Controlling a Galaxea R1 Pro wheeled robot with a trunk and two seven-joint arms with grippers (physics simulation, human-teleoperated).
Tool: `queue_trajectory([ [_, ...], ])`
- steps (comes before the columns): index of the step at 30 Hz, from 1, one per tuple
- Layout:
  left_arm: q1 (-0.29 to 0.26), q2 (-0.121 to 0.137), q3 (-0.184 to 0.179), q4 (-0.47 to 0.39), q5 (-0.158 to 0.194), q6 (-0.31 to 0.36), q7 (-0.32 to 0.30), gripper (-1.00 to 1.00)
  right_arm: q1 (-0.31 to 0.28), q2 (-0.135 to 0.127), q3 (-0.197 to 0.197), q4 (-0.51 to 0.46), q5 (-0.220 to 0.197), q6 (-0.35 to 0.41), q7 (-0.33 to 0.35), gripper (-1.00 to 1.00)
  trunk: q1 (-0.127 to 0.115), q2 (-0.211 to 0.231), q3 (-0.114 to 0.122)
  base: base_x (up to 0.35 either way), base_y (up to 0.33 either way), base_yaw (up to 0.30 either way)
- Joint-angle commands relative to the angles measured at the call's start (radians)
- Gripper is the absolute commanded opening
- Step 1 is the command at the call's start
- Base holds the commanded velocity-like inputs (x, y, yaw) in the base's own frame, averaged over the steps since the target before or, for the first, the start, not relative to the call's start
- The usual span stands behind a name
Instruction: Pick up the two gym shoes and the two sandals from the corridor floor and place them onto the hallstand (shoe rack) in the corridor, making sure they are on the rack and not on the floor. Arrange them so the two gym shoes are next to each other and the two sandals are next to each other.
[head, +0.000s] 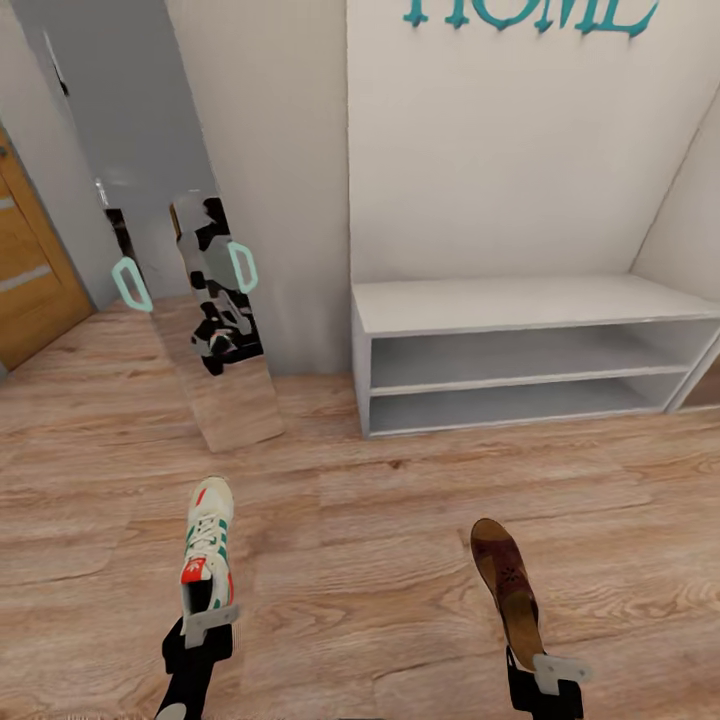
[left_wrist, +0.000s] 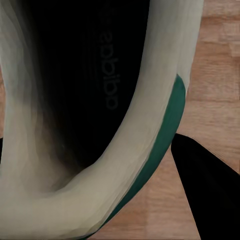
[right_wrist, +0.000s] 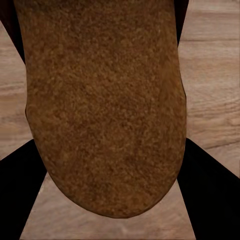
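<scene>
head view: hallstand (head: 520, 305) shelves bare, each claw gripping footwear.

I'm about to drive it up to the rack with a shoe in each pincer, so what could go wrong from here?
1. The left pincer grips the gym shoe only at its heel rim, so the shoe might sag or twist loose.
2. The right pincer pinches the sandal by its heel end; it may slip out.
3. The hallstand has low shelf slots, so a long shoe could catch an edge.
</scene>
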Motion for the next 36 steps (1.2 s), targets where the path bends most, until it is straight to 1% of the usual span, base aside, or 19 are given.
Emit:
queue_trajectory([
  [1,0.000,-0.001,0.003,0.002,0.002,-0.007,-0.002,-1.00,0.000,0.000,0.002,0.000,0.001,-0.002,-0.005,-1.00,0.000,0.000,0.000,0.000,0.000,0.246],
  [4,0.000,0.000,0.003,0.015,0.003,-0.033,-0.002,-1.00,0.000,0.000,0.002,0.000,0.001,-0.002,-0.006,-1.00,0.000,0.000,0.002,0.000,0.000,0.247],
  [7,0.000,0.000,0.003,0.064,-0.001,-0.112,-0.003,-1.00,0.000,0.000,0.002,0.000,0.001,-0.003,-0.006,-1.00,0.000,0.000,0.004,0.000,0.000,0.252],
  [9,0.001,0.000,0.002,0.084,-0.002,-0.144,-0.003,-1.00,0.000,0.000,0.002,0.000,0.001,-0.003,-0.006,-1.00,0.000,0.000,0.005,0.000,0.000,0.255],
  [13,0.001,0.000,0.002,0.102,-0.003,-0.169,-0.004,-1.00,0.000,0.000,0.002,0.000,0.001,-0.003,-0.006,-1.00,0.000,0.000,0.008,0.000,0.000,0.257],
  [36,0.001,-0.004,0.002,0.108,-0.004,-0.176,-0.016,-1.00,0.000,0.000,0.002,0.006,0.001,-0.003,-0.006,-1.00,0.000,0.000,0.020,0.000,0.000,0.263],
])
